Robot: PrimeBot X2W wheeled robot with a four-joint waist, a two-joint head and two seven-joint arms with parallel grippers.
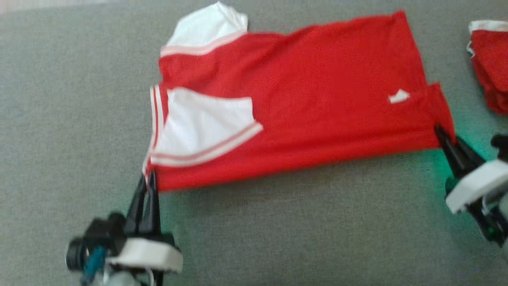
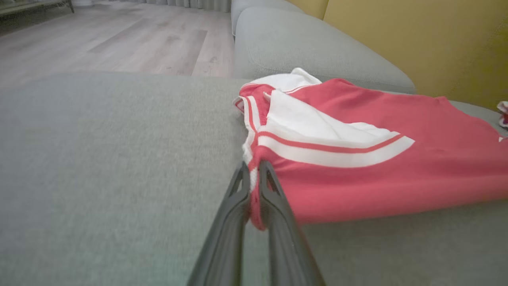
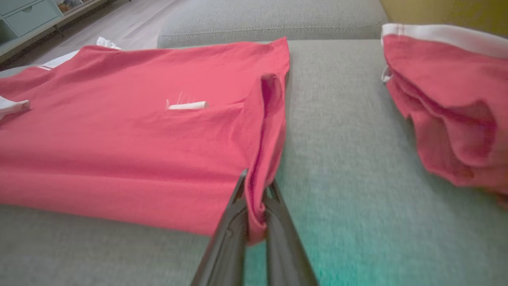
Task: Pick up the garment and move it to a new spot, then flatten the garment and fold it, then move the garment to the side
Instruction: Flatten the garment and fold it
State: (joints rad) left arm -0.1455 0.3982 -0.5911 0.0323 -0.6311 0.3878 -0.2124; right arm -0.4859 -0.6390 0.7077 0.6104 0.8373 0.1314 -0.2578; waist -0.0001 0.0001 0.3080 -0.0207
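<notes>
Flat across the centre and upper half of the head view, on a grey sofa seat (image 1: 278,238): red garment (image 1: 301,103) with white, striped sleeves turned in over its left end and a small white logo toward its right end. Lower-left corner of the cloth pinched between the pressed-together fingers of the left gripper (image 1: 147,180), at lower left of the frame. Lower-right corner, bunched into a narrow fold, clamped the same way by the right gripper (image 1: 441,134) at the right edge, fingers closed tight on the fabric. Second red piece (image 1: 490,63) with a white band, heaped at the far right edge, apart from the garment. Beyond, in the left wrist view: grey cushion (image 2: 309,47) top centre, wooden floor (image 2: 119,39) upper left, yellow wall (image 2: 416,39) upper right.
</notes>
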